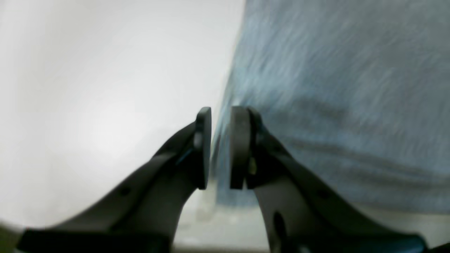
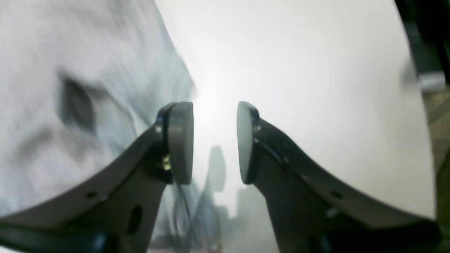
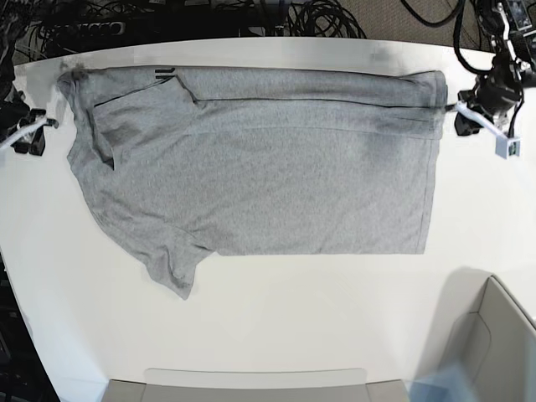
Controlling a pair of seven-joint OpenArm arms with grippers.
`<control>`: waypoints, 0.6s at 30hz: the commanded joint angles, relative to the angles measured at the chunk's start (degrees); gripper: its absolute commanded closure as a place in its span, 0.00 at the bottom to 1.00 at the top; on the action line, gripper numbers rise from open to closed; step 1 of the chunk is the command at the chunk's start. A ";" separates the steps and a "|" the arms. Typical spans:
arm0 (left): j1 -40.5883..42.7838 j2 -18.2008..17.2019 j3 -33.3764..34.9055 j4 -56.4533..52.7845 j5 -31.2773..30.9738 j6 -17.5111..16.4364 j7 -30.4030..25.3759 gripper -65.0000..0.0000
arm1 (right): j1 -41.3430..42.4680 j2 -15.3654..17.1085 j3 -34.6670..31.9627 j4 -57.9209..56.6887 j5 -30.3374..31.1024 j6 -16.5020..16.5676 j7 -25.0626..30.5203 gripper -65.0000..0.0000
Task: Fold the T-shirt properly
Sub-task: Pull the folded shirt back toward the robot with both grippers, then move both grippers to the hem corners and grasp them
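Observation:
The heather-grey T-shirt (image 3: 268,167) lies flat on the white table (image 3: 335,318), plain side up, neck to the left and hem to the right. Its far long edge is folded over as a band (image 3: 310,86). My left gripper (image 3: 461,117) hovers just off the hem's far corner. In the left wrist view its jaws (image 1: 220,147) stand a narrow gap apart, with the blurred shirt (image 1: 334,88) edge just ahead of them. My right gripper (image 3: 33,134) is beside the shoulder end. It is open and empty in the right wrist view (image 2: 215,140), with the shirt (image 2: 70,70) on its left.
A grey tray (image 3: 243,385) sits at the table's near edge and a grey box (image 3: 494,343) at the near right corner. Black cables (image 3: 167,17) lie behind the table's far edge.

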State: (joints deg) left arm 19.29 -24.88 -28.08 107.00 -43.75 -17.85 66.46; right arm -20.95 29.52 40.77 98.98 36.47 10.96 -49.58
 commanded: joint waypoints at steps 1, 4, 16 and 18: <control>-1.57 -0.83 0.87 1.18 -0.96 -0.22 -1.01 0.86 | 2.88 2.26 -2.49 -0.30 0.85 0.16 0.92 0.68; -4.56 -0.83 4.47 1.18 -0.96 -0.04 -1.01 0.86 | 11.06 5.25 -11.28 -4.43 0.85 0.16 -0.04 0.68; -8.17 -0.13 8.16 1.00 -0.78 -0.04 -1.01 0.86 | 44.55 -1.78 -38.97 -39.07 -17.26 0.16 9.36 0.68; -8.17 -0.04 8.34 1.00 -0.78 -0.04 -1.01 0.86 | 46.93 -3.19 -41.52 -44.69 -18.05 0.16 10.86 0.68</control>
State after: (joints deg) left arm 11.73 -24.05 -19.49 107.11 -43.88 -17.80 66.37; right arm 24.40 25.02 -1.26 53.19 18.46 11.18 -39.44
